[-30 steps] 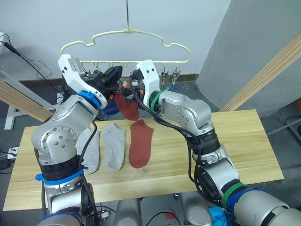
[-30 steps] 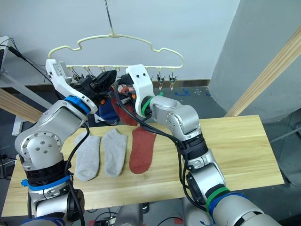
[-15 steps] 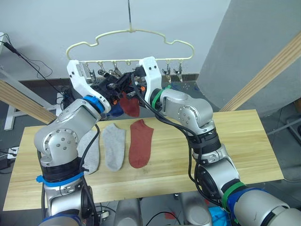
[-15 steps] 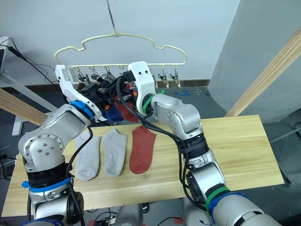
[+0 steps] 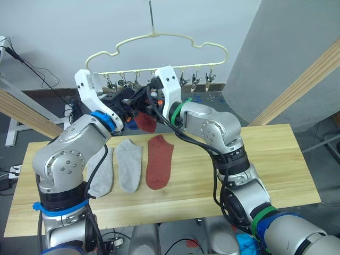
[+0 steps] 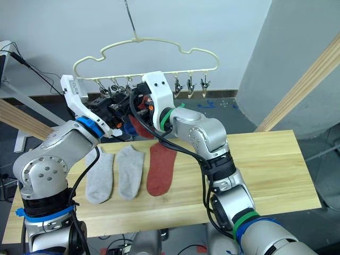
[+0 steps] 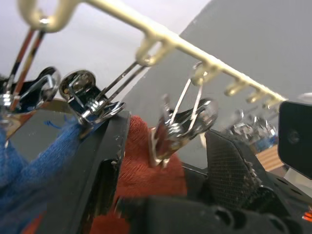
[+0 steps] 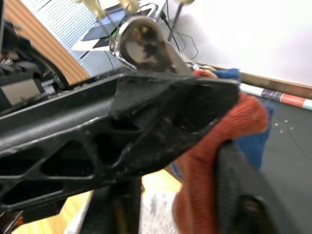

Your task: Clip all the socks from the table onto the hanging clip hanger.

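Observation:
The pale yellow clip hanger (image 5: 159, 40) hangs above the table's (image 5: 265, 159) far edge. A blue sock (image 7: 34, 161) hangs from one of its clips. My right gripper (image 5: 148, 102) is opening on a rust red sock (image 5: 145, 121), holding its top edge just under the clip row. My left gripper (image 5: 129, 100) meets it there, open, with a metal clip (image 7: 181, 126) and the red sock's edge (image 7: 146, 165) between its fingers (image 7: 105, 161). On the table lie two grey socks (image 5: 101, 171) (image 5: 129, 166) and another rust red sock (image 5: 159, 159).
Several free clips (image 5: 204, 78) hang to the right of my grippers. Slanted wooden beams (image 5: 297, 85) stand at both sides. The table's right half is bare wood. Cables and a stand (image 5: 16, 58) are behind on the left.
The hanger has swung a little to the right. Both grippers stayed at the clip row, and the held red sock stayed with them. The socks on the table have not moved.

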`<state>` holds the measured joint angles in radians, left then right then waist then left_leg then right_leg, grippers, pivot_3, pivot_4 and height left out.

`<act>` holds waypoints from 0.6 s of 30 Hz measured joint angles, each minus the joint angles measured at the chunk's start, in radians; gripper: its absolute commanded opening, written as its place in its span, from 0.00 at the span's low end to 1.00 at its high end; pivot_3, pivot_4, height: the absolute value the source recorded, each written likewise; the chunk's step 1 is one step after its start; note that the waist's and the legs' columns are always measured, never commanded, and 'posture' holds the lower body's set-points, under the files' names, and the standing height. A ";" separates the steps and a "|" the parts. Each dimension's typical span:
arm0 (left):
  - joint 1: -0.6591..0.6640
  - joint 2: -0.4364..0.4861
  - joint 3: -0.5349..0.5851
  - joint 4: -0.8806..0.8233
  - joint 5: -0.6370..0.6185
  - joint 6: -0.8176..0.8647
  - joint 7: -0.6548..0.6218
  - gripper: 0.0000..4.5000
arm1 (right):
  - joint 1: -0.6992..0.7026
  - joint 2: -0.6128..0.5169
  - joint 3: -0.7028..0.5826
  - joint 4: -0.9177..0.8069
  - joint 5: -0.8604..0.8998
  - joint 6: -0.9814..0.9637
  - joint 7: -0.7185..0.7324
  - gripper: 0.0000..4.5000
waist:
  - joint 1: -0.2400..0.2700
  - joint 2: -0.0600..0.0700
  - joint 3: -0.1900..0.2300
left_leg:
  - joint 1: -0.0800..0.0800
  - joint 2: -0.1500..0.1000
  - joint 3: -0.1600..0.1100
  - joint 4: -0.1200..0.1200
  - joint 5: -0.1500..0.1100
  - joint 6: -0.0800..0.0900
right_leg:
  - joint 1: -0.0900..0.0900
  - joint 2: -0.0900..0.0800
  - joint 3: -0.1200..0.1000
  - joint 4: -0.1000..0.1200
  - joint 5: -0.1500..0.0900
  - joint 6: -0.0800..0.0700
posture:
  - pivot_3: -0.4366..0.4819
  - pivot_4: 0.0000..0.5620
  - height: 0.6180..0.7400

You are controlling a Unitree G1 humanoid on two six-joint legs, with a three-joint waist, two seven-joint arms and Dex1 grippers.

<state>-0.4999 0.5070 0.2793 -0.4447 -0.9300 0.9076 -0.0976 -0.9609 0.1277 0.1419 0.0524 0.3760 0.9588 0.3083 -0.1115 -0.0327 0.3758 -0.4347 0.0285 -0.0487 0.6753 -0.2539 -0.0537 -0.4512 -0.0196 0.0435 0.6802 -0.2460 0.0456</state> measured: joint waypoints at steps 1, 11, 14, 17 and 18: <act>0.029 0.030 -0.006 -0.028 0.010 0.000 -0.024 0.62 | 0.022 -0.013 0.009 -0.027 0.001 0.013 0.008 0.39 | 0.000 0.000 0.000 | 0.000 0.000 0.000 -0.001 0.000 0.000 | -0.001 0.000 0.001 0.000 0.000 0.000 | 0.29 0.61 1.00; 0.170 0.087 -0.025 -0.108 0.106 -0.037 -0.092 0.62 | 0.143 -0.119 0.047 -0.197 0.022 0.106 0.054 0.39 | 0.006 0.000 0.000 | 0.000 0.000 -0.001 -0.001 0.000 0.000 | -0.001 0.000 0.001 0.000 0.000 0.000 | 0.32 0.59 1.00; 0.204 0.086 -0.034 -0.117 0.135 -0.053 -0.099 0.62 | 0.160 -0.137 0.057 -0.223 0.031 0.126 0.062 0.39 | 0.006 0.000 0.000 | 0.000 0.000 0.000 -0.001 0.000 0.000 | -0.001 0.000 0.000 0.000 0.000 0.000 | 0.32 0.59 1.00; 0.216 0.082 -0.037 -0.134 0.152 -0.071 -0.110 0.62 | 0.168 -0.156 0.068 -0.254 0.035 0.143 0.063 0.39 | 0.008 0.000 -0.001 | 0.000 0.000 0.000 -0.001 0.000 0.000 | -0.001 0.000 0.000 0.000 0.000 0.000 | 0.32 0.58 1.00; 0.217 0.082 -0.037 -0.139 0.159 -0.078 -0.111 0.62 | 0.176 -0.165 0.071 -0.268 0.039 0.146 0.064 0.39 | 0.010 0.000 -0.001 | 0.000 0.000 0.000 -0.001 0.000 0.000 | -0.001 0.000 0.000 0.000 0.000 0.000 | 0.33 0.58 1.00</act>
<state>-0.2825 0.5887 0.2420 -0.5836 -0.7713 0.8299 -0.2089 -0.7848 -0.0368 0.2132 -0.2159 0.4150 1.1053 0.3724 -0.1017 -0.0332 0.3751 -0.4347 0.0282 -0.0489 0.6743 -0.2537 -0.0537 -0.4522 -0.0193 0.0435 0.6807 -0.2461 0.0456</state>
